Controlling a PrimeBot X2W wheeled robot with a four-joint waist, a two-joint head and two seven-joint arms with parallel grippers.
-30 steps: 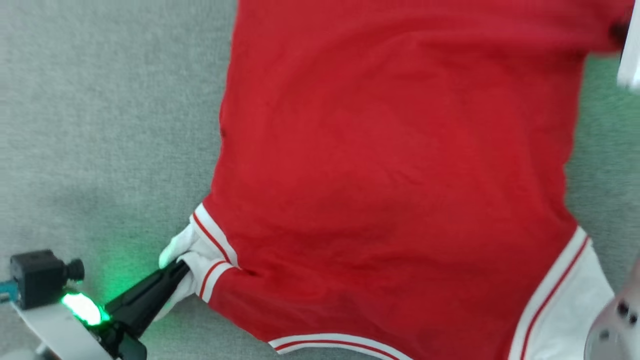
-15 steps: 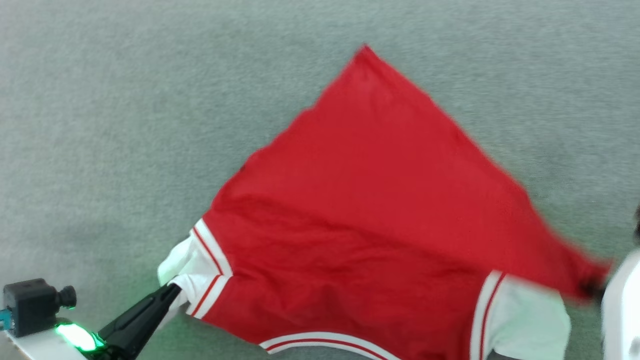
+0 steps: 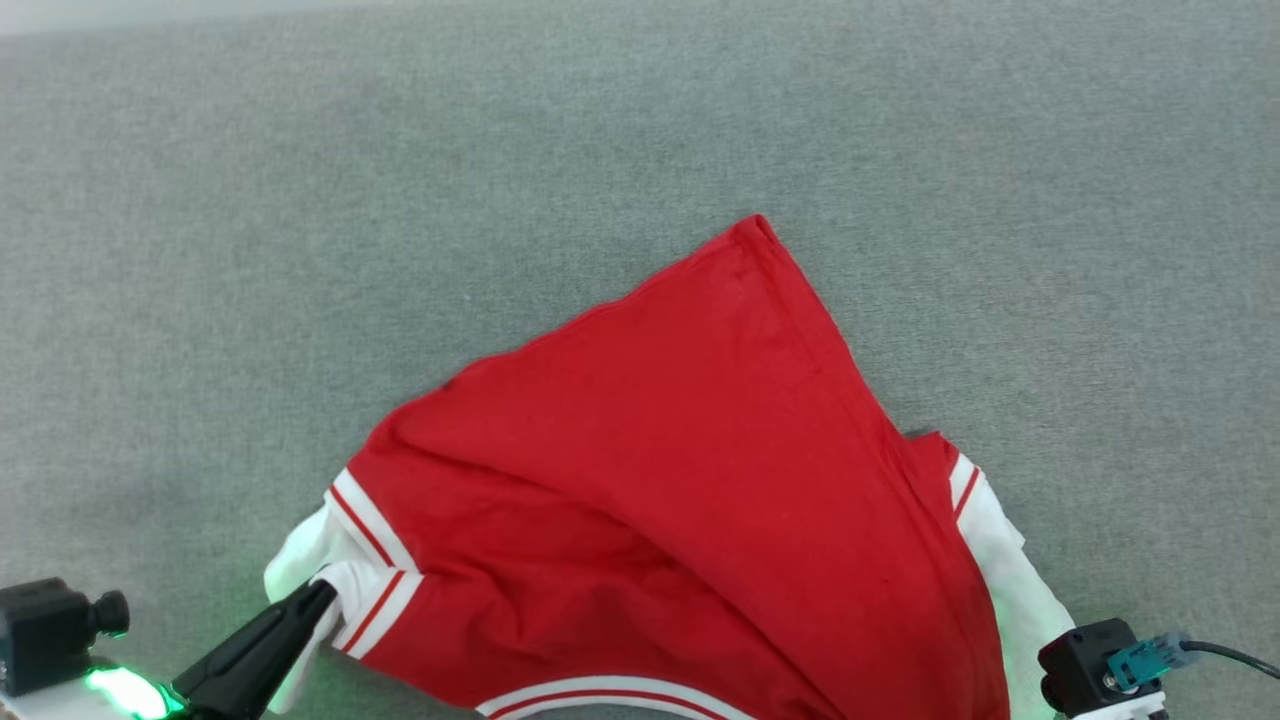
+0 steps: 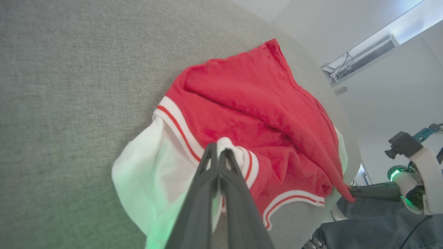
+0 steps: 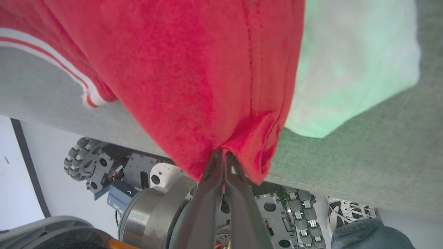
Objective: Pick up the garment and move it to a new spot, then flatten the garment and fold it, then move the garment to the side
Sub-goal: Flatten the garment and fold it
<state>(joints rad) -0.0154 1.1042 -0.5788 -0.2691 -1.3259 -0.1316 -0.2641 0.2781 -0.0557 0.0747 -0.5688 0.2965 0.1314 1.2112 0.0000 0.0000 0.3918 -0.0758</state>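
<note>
The garment (image 3: 680, 480) tight in left tool (image 4: 218, 149) and right tool (image 5: 223, 154)

The left tool (image 3: 322, 592) angles in from lower left, fingers pinched on the garment (image 3: 700, 450). The right tool (image 5: 221, 154) grips likewise.

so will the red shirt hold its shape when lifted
Probably floppy: the shirt sags in folds between the left hand and right hand. Likely light, since two fingertip pinches hold it. The free white sleeve would likely dangle.
</note>
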